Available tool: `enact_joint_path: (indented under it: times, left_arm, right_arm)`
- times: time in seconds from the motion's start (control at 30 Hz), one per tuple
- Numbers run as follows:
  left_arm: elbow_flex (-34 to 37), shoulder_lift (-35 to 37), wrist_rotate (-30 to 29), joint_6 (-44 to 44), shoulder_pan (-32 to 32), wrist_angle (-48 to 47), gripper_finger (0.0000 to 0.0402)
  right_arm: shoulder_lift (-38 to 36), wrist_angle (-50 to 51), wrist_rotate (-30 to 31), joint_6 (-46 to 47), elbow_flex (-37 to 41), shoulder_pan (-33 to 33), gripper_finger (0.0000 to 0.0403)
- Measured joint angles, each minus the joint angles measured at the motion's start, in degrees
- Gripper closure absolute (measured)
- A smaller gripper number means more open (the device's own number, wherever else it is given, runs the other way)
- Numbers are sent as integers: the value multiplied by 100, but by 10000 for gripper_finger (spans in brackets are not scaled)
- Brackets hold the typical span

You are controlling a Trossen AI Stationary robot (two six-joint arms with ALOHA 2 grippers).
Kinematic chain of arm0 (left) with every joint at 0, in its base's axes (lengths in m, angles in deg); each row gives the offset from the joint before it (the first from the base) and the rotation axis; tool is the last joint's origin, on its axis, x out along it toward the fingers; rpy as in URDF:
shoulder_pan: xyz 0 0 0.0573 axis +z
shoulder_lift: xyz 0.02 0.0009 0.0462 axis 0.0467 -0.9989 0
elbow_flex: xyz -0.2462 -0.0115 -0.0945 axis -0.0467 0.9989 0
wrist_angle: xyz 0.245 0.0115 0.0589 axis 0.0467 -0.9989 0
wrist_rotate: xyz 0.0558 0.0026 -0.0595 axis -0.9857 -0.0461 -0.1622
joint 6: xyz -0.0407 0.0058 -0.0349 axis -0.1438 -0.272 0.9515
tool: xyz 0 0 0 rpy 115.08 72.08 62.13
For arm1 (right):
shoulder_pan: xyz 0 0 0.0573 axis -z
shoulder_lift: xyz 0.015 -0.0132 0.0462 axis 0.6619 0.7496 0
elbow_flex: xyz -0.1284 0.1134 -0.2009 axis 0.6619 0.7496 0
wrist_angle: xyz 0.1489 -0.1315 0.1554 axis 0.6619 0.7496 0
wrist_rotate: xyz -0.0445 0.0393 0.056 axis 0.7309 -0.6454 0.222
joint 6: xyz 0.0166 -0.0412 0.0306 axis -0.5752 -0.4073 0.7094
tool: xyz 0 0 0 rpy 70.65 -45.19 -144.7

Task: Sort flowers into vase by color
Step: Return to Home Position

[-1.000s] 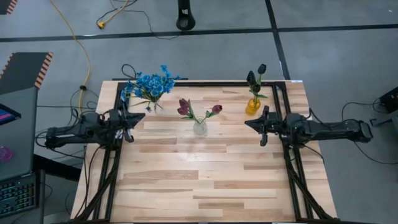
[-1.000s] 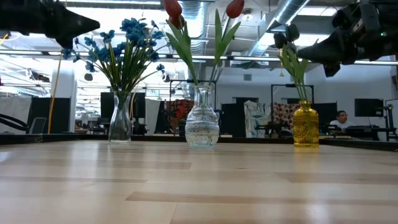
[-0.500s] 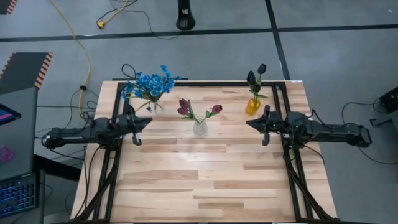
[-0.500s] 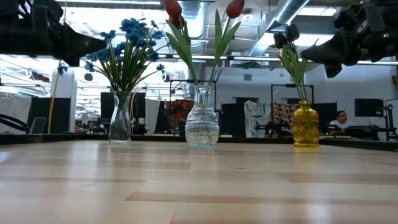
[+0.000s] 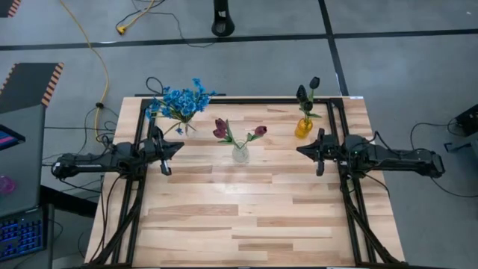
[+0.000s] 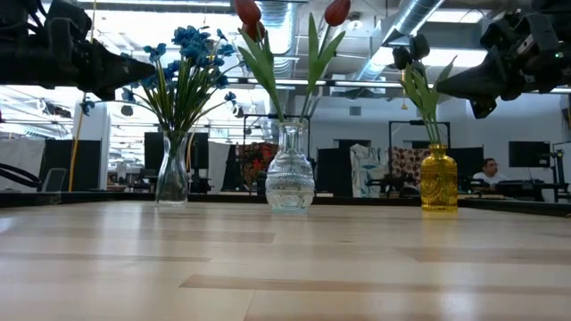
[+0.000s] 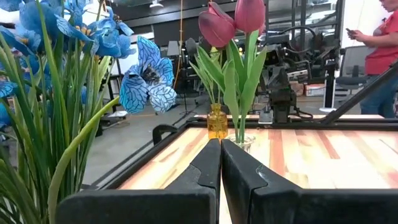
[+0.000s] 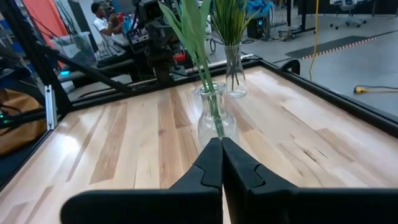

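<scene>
In the high view, locate the left end effector over the left side of the desk, pointing inward. It stands near the blue flowers but apart from them. That view does not resolve the fingers. Refer to the left wrist view: the end effector has both fingers pressed together along their length, and nothing is held between them.

The blue flowers stand at the far left corner of the desk. From above, the blooms hide most of their container. The low view shows it as a tall clear vase, upright on the desk.

The red flowers stand at the centre, in a round textured clear vase. The low view shows two red buds on long green stems, and the right wrist view shows the stems inside the glass.

The black flowers stand at the far right, in the yellow vase. All three vases are upright and well apart.

The right end effector is over the right side of the desk, near the yellow vase without touching it. In the right wrist view its fingers meet with no gap and grip nothing.

The low view and the wrist views show a person beyond the desk.
</scene>
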Motion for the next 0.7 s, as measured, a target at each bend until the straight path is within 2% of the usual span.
enact_joint_path:
  times: [0.23, 0.43, 0.7]
  left_arm:
    - [2, 0, 0, -74, 0, -5, 401]
    - [7, 0, 0, -101, 0, -25, 401]
    - [9, 0, -7, -97, 0, -25, 401]
  right_arm:
    - [0, 17, 1, 87, 2, -2, 371]
    - [2, -1454, 1, 88, 839, -173, 375]
    - [-7, -1592, 32, -117, 848, -173, 370]
